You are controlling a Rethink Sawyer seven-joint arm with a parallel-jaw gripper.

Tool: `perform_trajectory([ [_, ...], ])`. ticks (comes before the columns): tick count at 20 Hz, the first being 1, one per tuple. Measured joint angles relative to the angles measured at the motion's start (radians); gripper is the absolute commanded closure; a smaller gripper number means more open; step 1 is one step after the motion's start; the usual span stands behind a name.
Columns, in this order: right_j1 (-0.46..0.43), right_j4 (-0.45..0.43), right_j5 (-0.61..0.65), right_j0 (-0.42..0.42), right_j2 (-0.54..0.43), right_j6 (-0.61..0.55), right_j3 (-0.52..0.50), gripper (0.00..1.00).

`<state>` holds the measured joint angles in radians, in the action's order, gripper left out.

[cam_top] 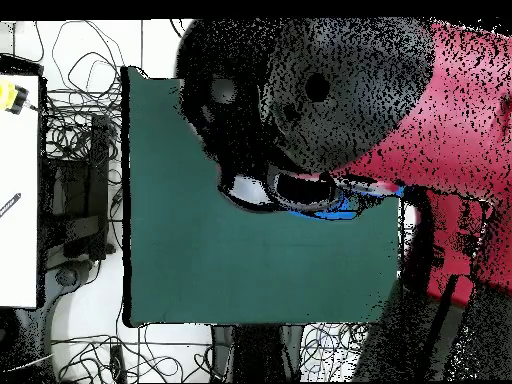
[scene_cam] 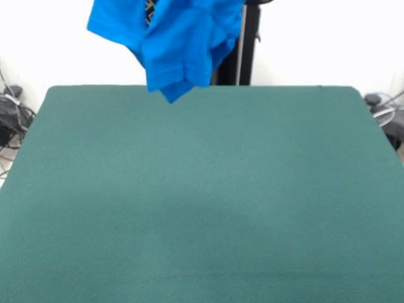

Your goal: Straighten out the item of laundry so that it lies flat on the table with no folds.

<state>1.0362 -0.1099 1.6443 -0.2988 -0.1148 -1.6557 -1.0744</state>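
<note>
- Currently the blue T-shirt (scene_cam: 173, 41) hangs bunched in the air at 12 o'clock, clear of the green bench (scene_cam: 202, 202).
- My end effector: closed, holding the shirt.

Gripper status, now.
Gripper: closed, holding the shirt. The blue T-shirt hangs bunched in the air above the table, evidently lifted from above.

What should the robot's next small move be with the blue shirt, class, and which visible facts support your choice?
Probably lower the shirt towards the table. In the front view it hangs bunched and folded in the air over the far edge, its lowest corner clear of the green cloth, so nothing can be flattened until it touches down. The gripper holding it is above that picture's top.
</note>
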Motion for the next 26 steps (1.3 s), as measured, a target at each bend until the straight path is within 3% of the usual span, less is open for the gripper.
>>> perform_trajectory([
  [3, 0.008, 0.01, -0.128, 0.031, 0.0, 0.0, -0.073, 1.0],
  [9, 0.01, 0.022, -0.264, 0.063, -0.006, 0.0, -0.152, 1.0],
  [26, -0.017, 0.022, -0.358, 0.03, -0.016, 0.0, -0.228, 1.0],
])
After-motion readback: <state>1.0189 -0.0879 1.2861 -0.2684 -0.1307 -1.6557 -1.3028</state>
